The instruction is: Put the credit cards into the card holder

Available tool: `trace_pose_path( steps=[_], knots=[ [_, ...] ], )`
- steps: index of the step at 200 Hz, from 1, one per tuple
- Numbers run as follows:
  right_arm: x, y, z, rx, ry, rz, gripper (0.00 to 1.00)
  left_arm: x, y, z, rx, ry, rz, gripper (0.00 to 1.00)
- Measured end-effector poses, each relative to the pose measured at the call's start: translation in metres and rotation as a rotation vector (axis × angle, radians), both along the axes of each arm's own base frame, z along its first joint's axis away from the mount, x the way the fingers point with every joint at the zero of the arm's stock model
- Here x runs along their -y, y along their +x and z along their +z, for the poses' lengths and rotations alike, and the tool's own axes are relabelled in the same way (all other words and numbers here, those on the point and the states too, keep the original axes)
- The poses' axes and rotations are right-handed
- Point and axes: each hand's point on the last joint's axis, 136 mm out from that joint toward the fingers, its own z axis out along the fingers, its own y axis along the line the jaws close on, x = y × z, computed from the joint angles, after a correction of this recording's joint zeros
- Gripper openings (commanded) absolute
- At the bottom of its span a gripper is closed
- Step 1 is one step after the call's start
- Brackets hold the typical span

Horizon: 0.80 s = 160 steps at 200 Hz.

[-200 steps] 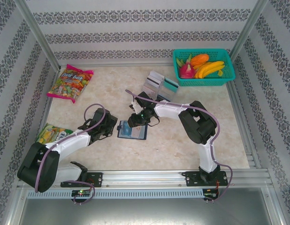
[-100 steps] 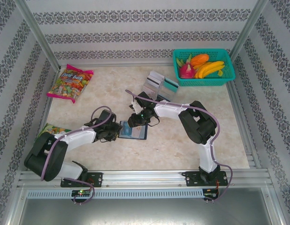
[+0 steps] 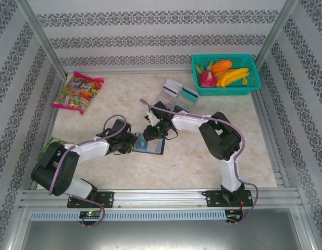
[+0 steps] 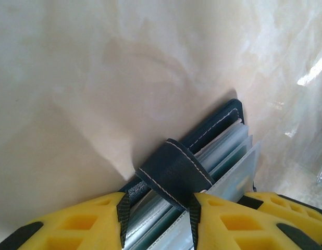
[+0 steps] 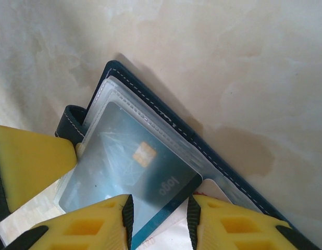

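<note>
The dark navy card holder [image 3: 155,148] lies open on the table between the two arms. My left gripper [image 3: 131,143] is at its left edge, part open over the card holder, with the snap tab [image 4: 174,169] and the clear sleeves [image 4: 231,151] between its yellow fingers. My right gripper [image 5: 160,221] is part open over a teal credit card [image 5: 145,172] with a gold chip, which lies partly inside a clear sleeve. A white card corner [image 5: 215,190] pokes out beneath. More credit cards [image 3: 176,92] lie fanned out behind the holder.
A teal mesh basket [image 3: 253,86] with fruit stands at the back right. A candy bag [image 3: 77,92] lies at the back left, and a snack pack [image 3: 52,145] sits by the left arm. Patterned walls close in the table.
My left arm has moved a little right and down, bringing its gripper closer to the holder's left edge. The right arm and the teal card have hardly moved.
</note>
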Motion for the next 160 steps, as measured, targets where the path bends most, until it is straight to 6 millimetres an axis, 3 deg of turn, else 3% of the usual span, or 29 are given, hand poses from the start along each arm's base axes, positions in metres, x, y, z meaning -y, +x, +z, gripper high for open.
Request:
trace_pose_path(
  steps=[72, 160],
  knots=[
    [0.002, 0.001, -0.001, 0.017, -0.004, -0.005, 0.36, -0.007, 0.026, 0.011, 0.061, 0.040, 0.018, 0.39],
    [0.002, 0.001, -0.001, 0.018, -0.003, -0.003, 0.36, -0.009, 0.030, 0.004, 0.053, 0.040, 0.023, 0.39]
  ],
)
